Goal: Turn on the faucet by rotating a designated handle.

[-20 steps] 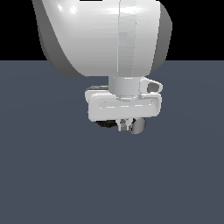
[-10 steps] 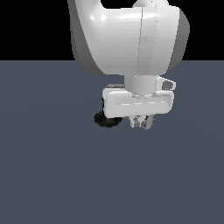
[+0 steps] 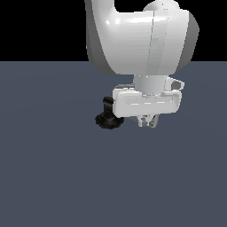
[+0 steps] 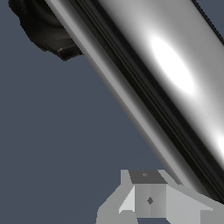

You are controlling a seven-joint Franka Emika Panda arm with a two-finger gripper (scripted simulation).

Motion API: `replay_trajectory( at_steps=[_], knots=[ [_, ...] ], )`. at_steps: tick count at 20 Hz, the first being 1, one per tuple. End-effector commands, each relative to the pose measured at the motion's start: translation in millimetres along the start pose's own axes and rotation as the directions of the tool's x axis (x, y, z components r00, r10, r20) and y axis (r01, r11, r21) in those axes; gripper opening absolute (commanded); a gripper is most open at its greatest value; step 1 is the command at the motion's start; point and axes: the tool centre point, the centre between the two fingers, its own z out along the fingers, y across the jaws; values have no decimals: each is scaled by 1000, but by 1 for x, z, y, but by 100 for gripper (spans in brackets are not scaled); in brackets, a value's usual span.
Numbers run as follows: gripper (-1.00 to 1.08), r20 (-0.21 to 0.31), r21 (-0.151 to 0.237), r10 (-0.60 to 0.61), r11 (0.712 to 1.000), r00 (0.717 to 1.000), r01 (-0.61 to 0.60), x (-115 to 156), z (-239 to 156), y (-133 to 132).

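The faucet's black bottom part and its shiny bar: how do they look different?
The base is black, dull and bumpy-edged; the handle is silvery grey, glossy and smooth. The base is low and round; the handle is a long straight bar. Both belong to the faucet.

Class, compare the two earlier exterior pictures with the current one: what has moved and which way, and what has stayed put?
The arm and its pincer have travelled steadily toward the exterior view's right. That has uncovered more of the faucet, whose black base was mostly hidden behind the pincer before. In the wrist view the handle lies close beside a fingertip; a grasp cannot be confirmed. The faucet base appears unmoved.
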Motion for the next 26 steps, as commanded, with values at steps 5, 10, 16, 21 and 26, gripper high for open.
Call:
replay_trajectory(
  at_steps=[5,10,16,21,26],
  knots=[
    [-100,-2,-3,8,1000,1000,-8,17,1,20],
    [-100,-1,-3,10,1000,1000,-10,29,1,33],
    [-100,-1,-3,12,1000,1000,-12,44,2,48],
    [-100,-1,-3,13,1000,1000,-13,56,2,60],
    [-100,0,-3,14,1000,1000,-14,68,2,72]
  ],
)
